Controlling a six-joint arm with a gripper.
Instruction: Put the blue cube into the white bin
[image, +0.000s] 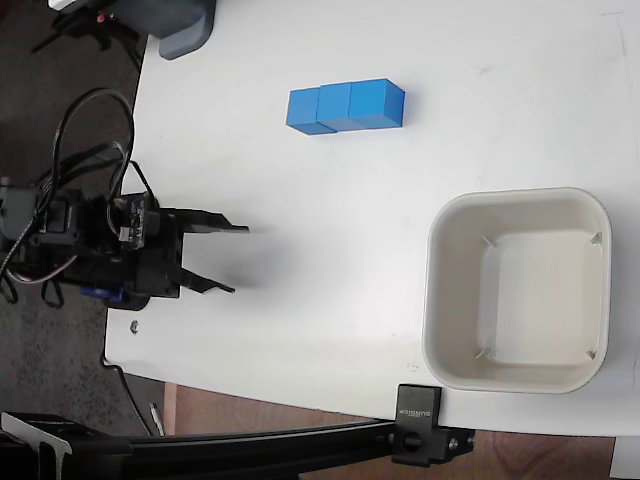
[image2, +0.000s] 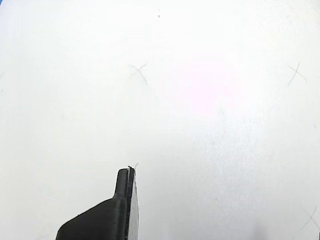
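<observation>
Three blue cubes (image: 346, 106) sit touching in a row near the top middle of the white table in the fixed view. The white bin (image: 445, 300) stands at the right, with nothing inside it. My gripper (image: 240, 259) is at the left edge of the table, open, with nothing between its black fingers. It is well below and left of the cubes and far from the bin. The wrist view shows only bare table and one black fingertip (image2: 125, 185); neither cube nor bin appears there.
A grey object (image: 185, 30) sits at the table's top left corner. A black clamp and bar (image: 420, 430) run along the bottom edge. Cables (image: 85, 130) loop behind the arm at the left. Faint pencil crosses (image2: 139, 72) mark the table.
</observation>
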